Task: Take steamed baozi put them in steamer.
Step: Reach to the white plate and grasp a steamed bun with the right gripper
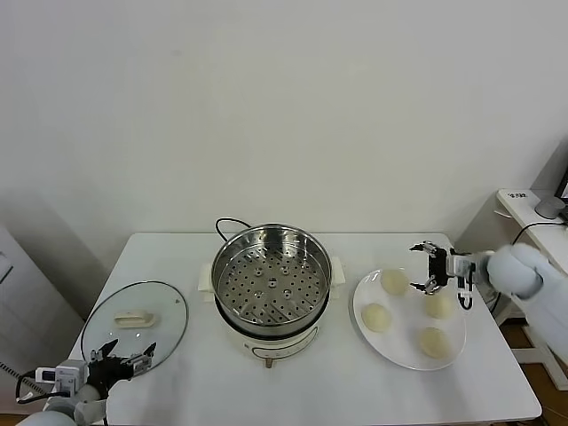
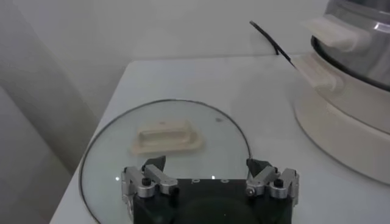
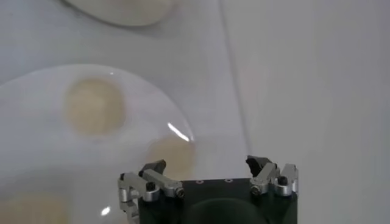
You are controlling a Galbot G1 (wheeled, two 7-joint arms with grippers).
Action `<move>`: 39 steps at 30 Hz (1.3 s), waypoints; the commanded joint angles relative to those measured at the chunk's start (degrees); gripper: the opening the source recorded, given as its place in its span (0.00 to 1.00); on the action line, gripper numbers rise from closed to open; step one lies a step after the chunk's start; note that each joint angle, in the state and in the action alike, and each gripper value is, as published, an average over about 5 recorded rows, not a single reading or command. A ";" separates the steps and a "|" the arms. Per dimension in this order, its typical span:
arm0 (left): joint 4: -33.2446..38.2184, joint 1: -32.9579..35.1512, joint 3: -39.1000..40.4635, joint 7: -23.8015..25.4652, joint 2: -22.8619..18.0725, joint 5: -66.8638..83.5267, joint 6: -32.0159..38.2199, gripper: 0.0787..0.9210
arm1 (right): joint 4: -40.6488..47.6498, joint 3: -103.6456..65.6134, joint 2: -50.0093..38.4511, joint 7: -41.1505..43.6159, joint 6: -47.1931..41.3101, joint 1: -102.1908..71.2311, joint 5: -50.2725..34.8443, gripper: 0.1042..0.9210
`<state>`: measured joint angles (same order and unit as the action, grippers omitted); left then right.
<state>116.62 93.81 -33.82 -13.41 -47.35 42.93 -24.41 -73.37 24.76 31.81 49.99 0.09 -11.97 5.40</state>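
We see a white table [image 1: 177, 390] before a plain pale wall [image 1: 284, 106]. Near us the left gripper [image 1: 124, 355] hovers wide over a glass lid [image 1: 133, 319]; four cream baozi [image 1: 376, 316] sit on a plate [image 1: 390, 351] (right gripper [image 1: 424, 266] wide above), beside the empty steel steamer [image 1: 271, 280]

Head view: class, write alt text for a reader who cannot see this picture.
A round shiny stainless-steel steamer with an empty perforated tray stands mid-table, and right of it a flat white plate holds four small cream-white baozi. The open right claw hovers over the plate's far side. The open left claw waits beside a round glass lid lying at the table's left.
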 commanded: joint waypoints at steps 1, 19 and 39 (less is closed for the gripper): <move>-0.34 -0.43 0.14 -0.10 -0.06 -0.42 -0.23 0.88 | 13.74 23.83 5.99 8.92 2.20 19.83 -1.66 0.88; -0.52 -0.11 0.15 -0.17 0.29 -0.64 -0.17 0.88 | 22.06 20.97 15.94 6.07 5.55 14.81 4.21 0.88; -0.39 0.41 0.07 -0.06 0.20 -1.11 -0.04 0.88 | 22.77 16.67 16.93 5.62 5.21 10.37 8.54 0.68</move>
<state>116.33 94.24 -33.70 -13.48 -47.21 41.88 -24.50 -51.37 42.16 47.99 55.63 5.17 -0.96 12.61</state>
